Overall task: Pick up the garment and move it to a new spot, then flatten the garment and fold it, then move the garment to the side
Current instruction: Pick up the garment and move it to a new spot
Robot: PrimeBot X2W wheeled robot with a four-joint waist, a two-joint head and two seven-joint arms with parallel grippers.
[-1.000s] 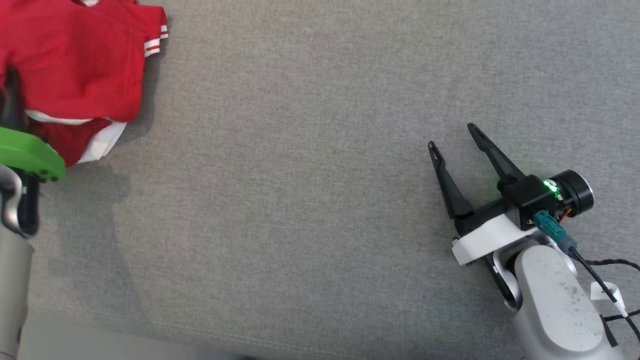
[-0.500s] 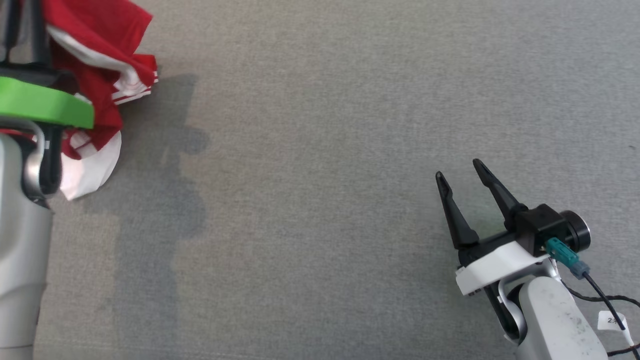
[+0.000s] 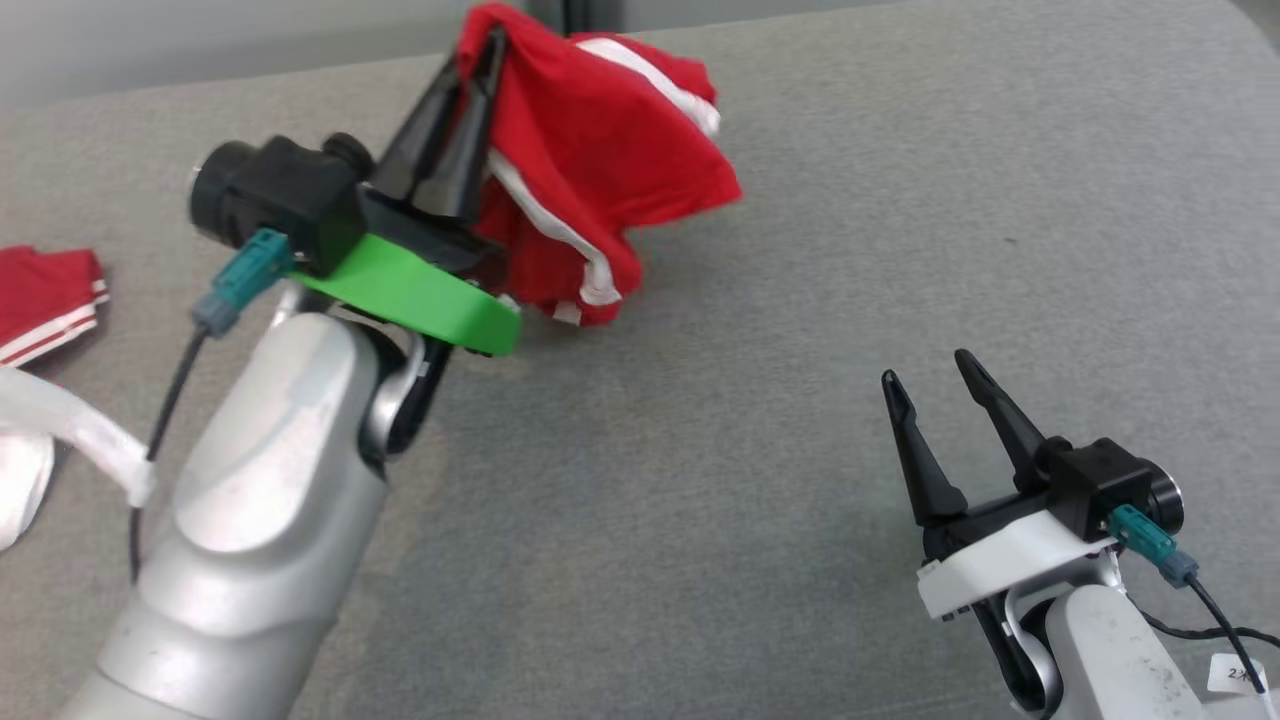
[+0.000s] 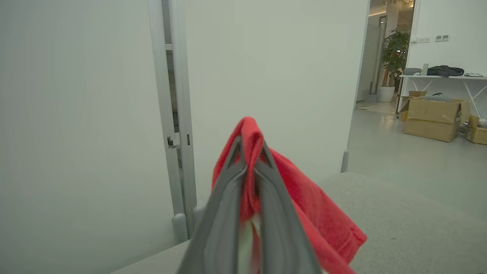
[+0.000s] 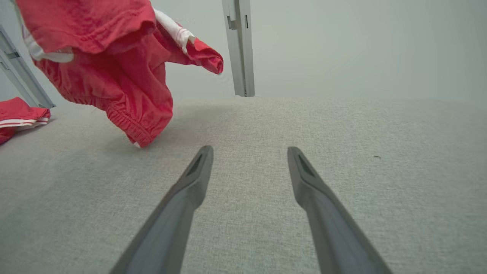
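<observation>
Left claw (image 3: 485, 50) pinches a fold of the red garment (image 3: 600, 150), which hangs bunched over the grey surface (image 3: 800, 300), up-left of the empty, wide-spread right claw (image 3: 925, 367).

Your left gripper (image 3: 480, 50) has two long, black, tapering fingers on a bright green mount (image 3: 420, 300). Your right gripper (image 3: 928, 368) has the same fingers on a white mount (image 3: 1000, 570). Each wrist carries a black camera block (image 3: 275, 195) with a teal plug (image 3: 240, 280) and a thin black cable (image 3: 165, 410). Your forearms (image 3: 250, 520) are smooth silver-grey, and a white tag (image 3: 1235, 675) hangs on the right cable.
</observation>
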